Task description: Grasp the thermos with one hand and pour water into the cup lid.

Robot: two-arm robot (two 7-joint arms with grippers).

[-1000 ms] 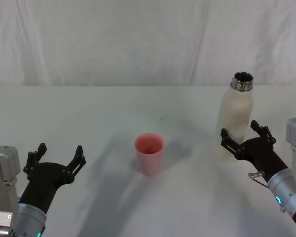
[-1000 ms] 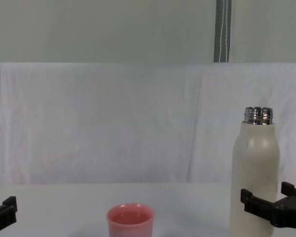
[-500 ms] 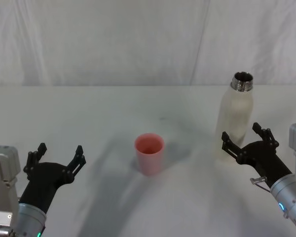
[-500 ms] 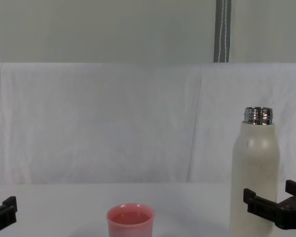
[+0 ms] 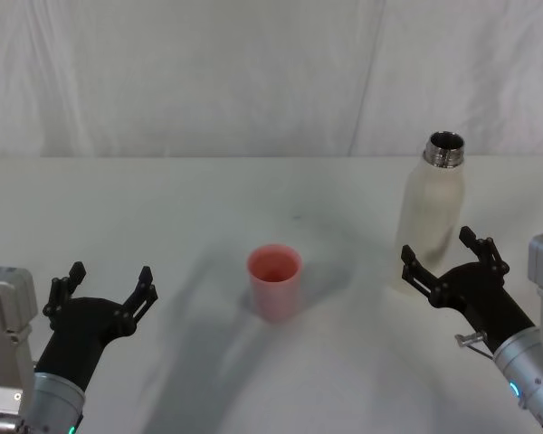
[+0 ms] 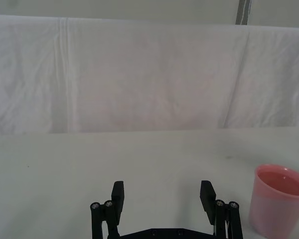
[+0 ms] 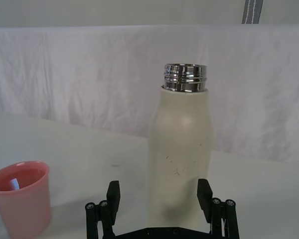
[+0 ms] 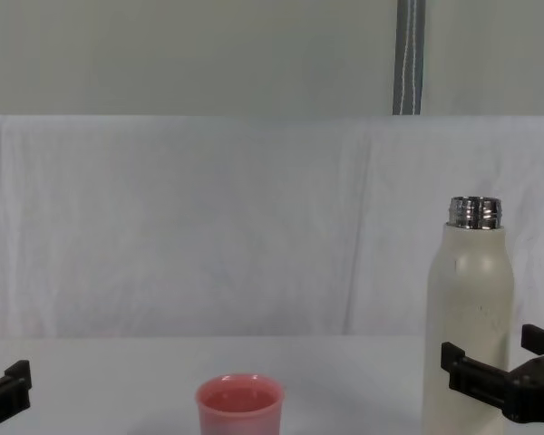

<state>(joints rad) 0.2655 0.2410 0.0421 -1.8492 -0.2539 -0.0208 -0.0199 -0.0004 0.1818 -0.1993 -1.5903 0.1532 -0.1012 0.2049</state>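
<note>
The cream-white thermos [image 5: 432, 217] stands upright at the right of the table, its steel neck uncapped. My right gripper [image 5: 437, 250] is open just in front of its lower body, one finger to each side, with gaps showing. The right wrist view shows the thermos [image 7: 180, 149] centred beyond the open right gripper [image 7: 158, 191]. The pink cup lid [image 5: 273, 280] stands upright mid-table, to the thermos's left, with liquid inside [image 6: 279, 199]. My left gripper [image 5: 109, 273] rests open at the near left, away from both. The chest view shows the thermos [image 8: 467, 326] and the cup lid [image 8: 238, 406].
A white table [image 5: 163, 217] carries the things, with a white draped backdrop [image 5: 208, 72] behind it. A grey pole [image 8: 410, 54] rises behind the backdrop. Bare table lies between the cup lid and the thermos.
My right gripper has drawn back slightly toward me from the thermos base and stays open. The thermos, cup lid and left arm have not moved.
</note>
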